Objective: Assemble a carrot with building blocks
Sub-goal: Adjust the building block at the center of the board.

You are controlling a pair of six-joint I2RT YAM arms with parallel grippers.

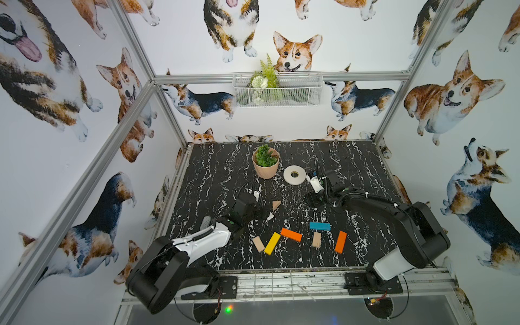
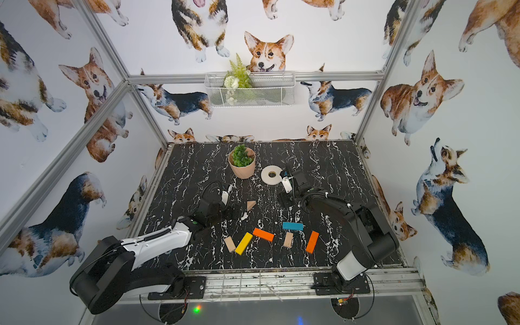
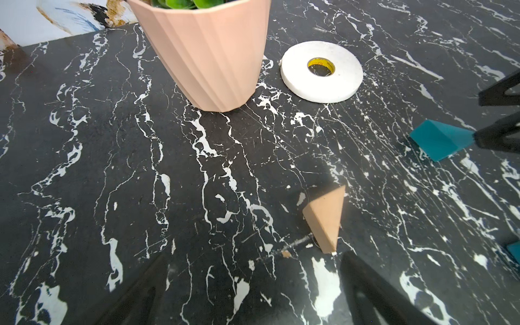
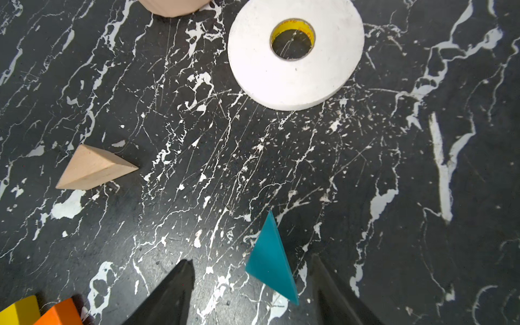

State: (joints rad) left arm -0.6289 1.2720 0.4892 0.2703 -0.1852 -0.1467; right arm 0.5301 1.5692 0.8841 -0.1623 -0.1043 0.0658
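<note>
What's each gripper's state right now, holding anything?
Left gripper: open, empty; the wood triangle sits close to one finger.
Right gripper: open, jaws either side of the blue triangle, not clamped on it.

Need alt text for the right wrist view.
A blue triangle block sits on the black marble table between the jaws of the open right pincer. Beyond lie a plain wood triangle and a white tape roll.

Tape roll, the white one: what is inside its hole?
Inside the white tape roll is a yellow inner ring, and the black marble table shows through the hole. Nothing else lies there. What is under the white part is covered.
</note>
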